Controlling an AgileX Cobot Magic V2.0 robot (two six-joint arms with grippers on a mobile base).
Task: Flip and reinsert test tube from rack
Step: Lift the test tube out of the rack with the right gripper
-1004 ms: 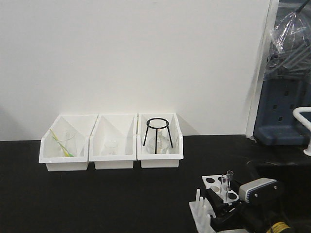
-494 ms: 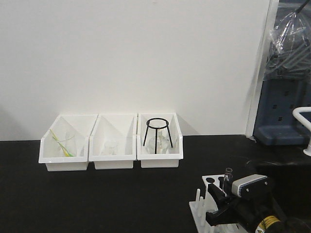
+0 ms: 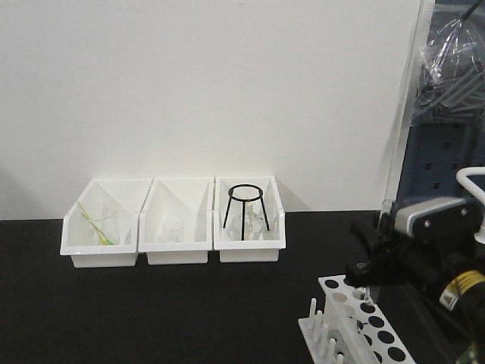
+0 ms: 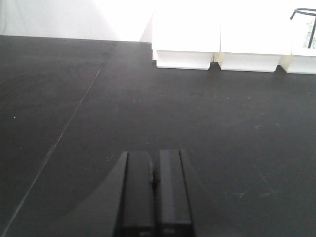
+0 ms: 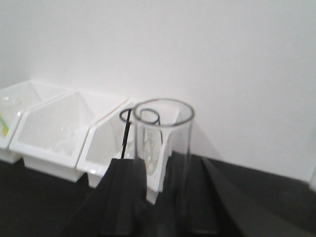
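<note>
While the rack [image 3: 356,315] sits lower right in the front view, right jaws hang just above. Left wrist: left jaws press together, empty. Right wrist: test tube [image 5: 163,148] stands upright, clamped between right jaws.

Three white bins [image 3: 179,248], black tripod [image 3: 247,199], black tabletop [image 3: 151,311]
</note>
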